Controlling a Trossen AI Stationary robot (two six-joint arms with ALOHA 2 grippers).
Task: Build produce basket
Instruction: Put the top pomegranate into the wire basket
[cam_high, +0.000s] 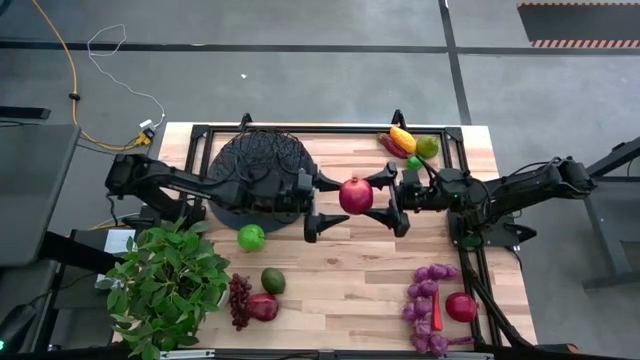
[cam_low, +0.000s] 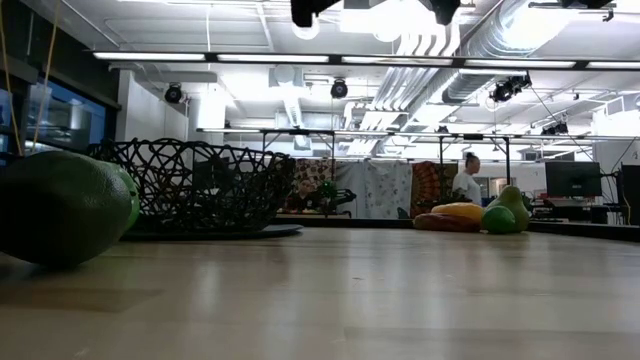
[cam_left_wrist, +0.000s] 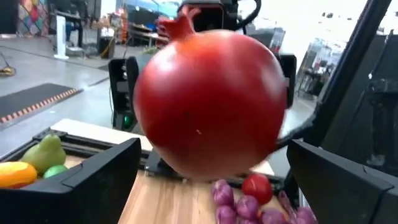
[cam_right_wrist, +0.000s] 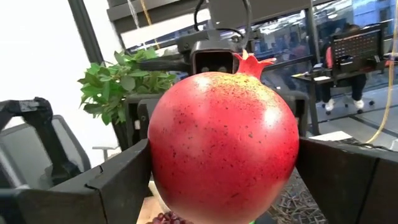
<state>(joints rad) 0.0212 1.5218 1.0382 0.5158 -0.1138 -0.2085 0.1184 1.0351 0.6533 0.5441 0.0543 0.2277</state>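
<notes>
Between my two grippers hangs a red pomegranate, above the table just beside the basket. My right gripper clamps it with fingers on both sides. My left gripper has its fingers apart around the fruit, facing the right one.

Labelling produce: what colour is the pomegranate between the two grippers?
Red pomegranate with yellowish speckling, clearest in right wrist view.
</notes>
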